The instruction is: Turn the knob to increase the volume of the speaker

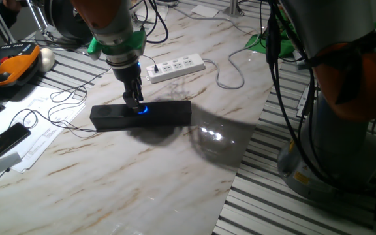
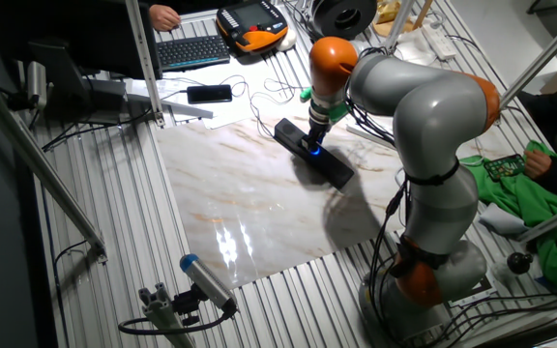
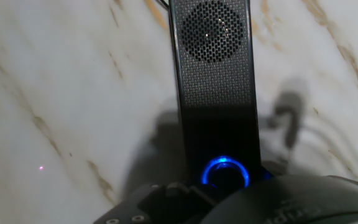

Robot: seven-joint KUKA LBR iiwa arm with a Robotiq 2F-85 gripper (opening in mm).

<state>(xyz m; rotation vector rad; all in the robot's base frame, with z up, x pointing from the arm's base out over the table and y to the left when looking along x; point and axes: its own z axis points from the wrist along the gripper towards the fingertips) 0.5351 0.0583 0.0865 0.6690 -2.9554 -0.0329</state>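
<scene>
- The long, low black rectangular speaker (image 1: 140,115) is laid flat on the marbled white tabletop (image 1: 142,176), and it serves as the landmark here.
- The small round knob with a glowing blue ring (image 1: 142,109) is set at the middle of the speaker's length; in the hand view it is seen at (image 3: 225,172), below the round perforated grille.
- The two-finger gripper (image 1: 134,100) is held directly over the knob, its tips at or just above the blue ring.
- The fingers are partly spread; whether they are already pinching the knob cannot be told; they are blurred in the hand view and too small in the fixed views.
- The step in hand is judged to be the seating of the fingers on the knob, before any turn is made.
- A firm pinch and a wrist rotation about the knob's axis are called for next; the light speaker may be dragged round if it is not gripped squarely.
- Beyond the speaker a white power strip (image 1: 176,67) is seen, and to its side a flat black phone (image 1: 4,142) with thin black cables (image 1: 64,117) trailing.
- Nothing is seen between the gripper and the knob.
</scene>
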